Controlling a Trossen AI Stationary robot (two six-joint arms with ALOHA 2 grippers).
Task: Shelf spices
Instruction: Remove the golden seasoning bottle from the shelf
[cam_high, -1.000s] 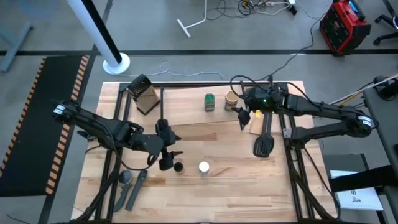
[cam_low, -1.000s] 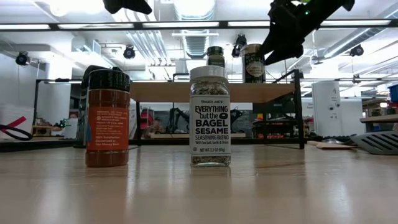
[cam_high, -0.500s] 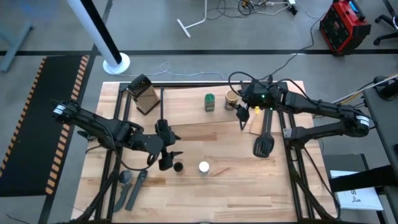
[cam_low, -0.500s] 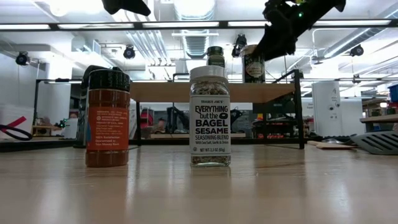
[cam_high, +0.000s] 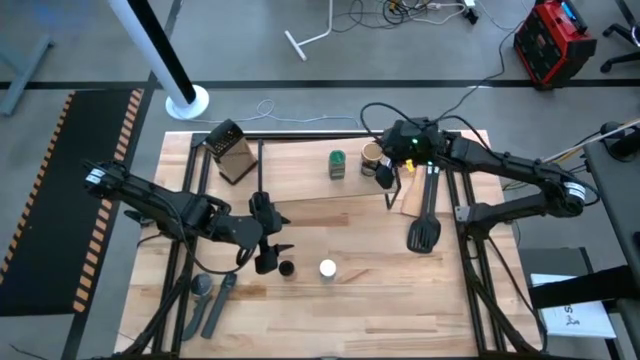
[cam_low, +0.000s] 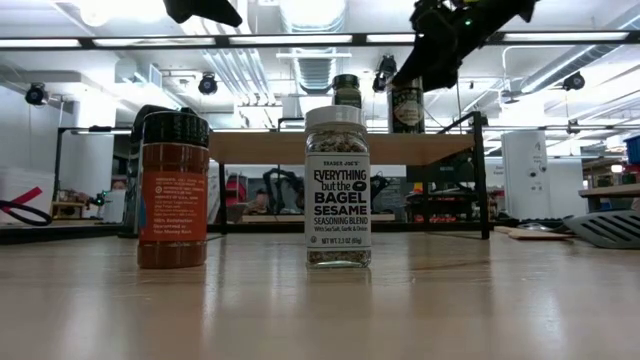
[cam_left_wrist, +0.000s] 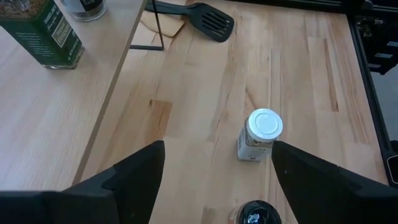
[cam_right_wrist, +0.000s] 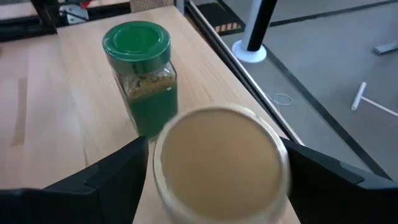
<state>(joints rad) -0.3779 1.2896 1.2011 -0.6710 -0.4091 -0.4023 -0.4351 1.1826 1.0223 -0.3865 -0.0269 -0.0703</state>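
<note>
The shelf (cam_high: 300, 180) stands over the far half of the table. The green jar (cam_high: 337, 163) and the tan-topped jar (cam_high: 372, 157) stand upright on its board (cam_low: 300, 148). My right gripper (cam_high: 385, 170) hovers open over the tan-topped jar (cam_right_wrist: 217, 162), with a finger on either side of its lid and the green jar (cam_right_wrist: 140, 74) just beyond. The black-topped jar (cam_high: 287, 268) and the white-topped jar (cam_high: 327, 268) stand on the table near the front. My left gripper (cam_high: 268, 240) is open above the table, beside the black-topped jar; the white-topped jar (cam_left_wrist: 261, 134) is ahead of it.
A dark box grater (cam_high: 230, 152) sits at the shelf's far left. A black spatula (cam_high: 424, 225) lies on the table to the right, partly on a thin wooden piece (cam_high: 410, 200). Grey utensils (cam_high: 210, 300) lie at the near left corner.
My right gripper has moved toward the table's far edge and to the left, coming over the tan-topped jar. All the jars have stayed where they were.
</note>
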